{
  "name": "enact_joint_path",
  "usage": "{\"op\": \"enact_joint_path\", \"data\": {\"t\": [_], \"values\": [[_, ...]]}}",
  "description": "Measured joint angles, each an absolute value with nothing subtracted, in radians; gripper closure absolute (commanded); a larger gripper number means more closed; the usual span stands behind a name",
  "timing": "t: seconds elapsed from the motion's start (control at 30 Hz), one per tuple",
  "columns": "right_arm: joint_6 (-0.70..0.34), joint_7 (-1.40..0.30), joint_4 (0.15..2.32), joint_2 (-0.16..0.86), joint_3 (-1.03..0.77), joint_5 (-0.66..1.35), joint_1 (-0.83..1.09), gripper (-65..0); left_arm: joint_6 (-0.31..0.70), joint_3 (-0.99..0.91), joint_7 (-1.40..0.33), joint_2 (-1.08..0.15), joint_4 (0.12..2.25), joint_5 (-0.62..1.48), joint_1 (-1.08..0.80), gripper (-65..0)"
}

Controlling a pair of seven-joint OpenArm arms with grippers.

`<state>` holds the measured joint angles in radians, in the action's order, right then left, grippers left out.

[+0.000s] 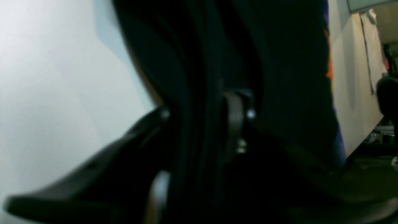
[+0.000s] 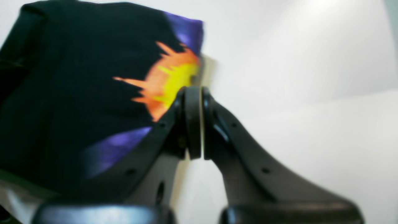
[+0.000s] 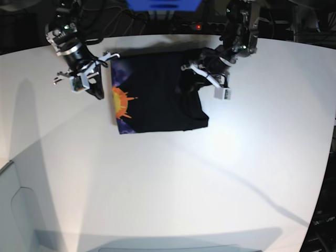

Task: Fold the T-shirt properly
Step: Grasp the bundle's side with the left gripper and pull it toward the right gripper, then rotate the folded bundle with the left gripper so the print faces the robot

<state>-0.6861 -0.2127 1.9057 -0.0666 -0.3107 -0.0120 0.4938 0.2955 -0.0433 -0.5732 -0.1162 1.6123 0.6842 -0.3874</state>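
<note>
The black T-shirt (image 3: 157,100) lies folded into a rough square on the white table (image 3: 210,173), its orange sun print (image 3: 121,102) along its left edge. My left gripper (image 3: 191,79) sits at the shirt's right edge, where the cloth bunches up. In the left wrist view, dark folds of the T-shirt (image 1: 279,77) fill the gap of the left gripper (image 1: 199,115), which is closing on them. My right gripper (image 3: 98,93) stands beside the shirt's left edge. Up close, the right gripper (image 2: 193,93) is shut and empty, just beside the T-shirt (image 2: 77,93) by the print.
A blue object (image 3: 163,4) and cables lie beyond the table's far edge. The table's curved front edge runs along the bottom of the base view.
</note>
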Motion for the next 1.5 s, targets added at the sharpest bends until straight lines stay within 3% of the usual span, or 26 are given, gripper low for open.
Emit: {"op": "enact_joint_path", "data": {"t": [0.07, 0.4, 0.6, 0.77, 1.0, 1.13, 1.3, 1.5], "values": [[-0.686, -0.213, 1.906, -0.080, -0.338, -0.012, 0.493, 0.0, 0.295, -0.045, -0.574, -0.116, 1.618, 0.684, -0.387, 0.0], [-0.687, -0.209, 1.922, -0.126, -0.491, -0.012, 0.460, 0.0, 0.297, 0.018, -0.588, -0.259, 1.608, 0.677, -0.252, -0.1], [-0.686, -0.210, 1.926, -0.150, -0.561, -0.012, 0.432, 0.0, 0.300, 0.331, -0.574, -0.471, 1.572, 0.678, -0.035, -0.1], [-0.685, -0.212, 1.926, -0.149, -0.586, -0.012, 0.436, 0.0, 0.305, 0.654, -0.551, -0.507, 1.430, 0.693, 0.199, -0.1], [-0.686, -0.214, 1.927, -0.161, -0.661, -0.012, 0.434, 0.0, 0.422, 1.011, -0.541, -0.478, 1.328, 0.690, 0.484, -0.1], [-0.686, -0.213, 1.927, -0.163, -0.676, -0.012, 0.434, 0.0, 0.550, 1.118, -0.545, -0.397, 1.285, 0.594, 0.571, -0.1], [-0.686, -0.213, 1.927, -0.161, -0.675, -0.012, 0.442, 0.0, 0.658, 1.142, -0.506, -0.274, 1.195, 0.391, 0.607, -0.1], [-0.686, -0.213, 1.927, -0.162, -0.694, -0.016, 0.444, 0.0, 0.704, 1.134, -0.458, -0.173, 1.128, 0.186, 0.616, -0.1]]}}
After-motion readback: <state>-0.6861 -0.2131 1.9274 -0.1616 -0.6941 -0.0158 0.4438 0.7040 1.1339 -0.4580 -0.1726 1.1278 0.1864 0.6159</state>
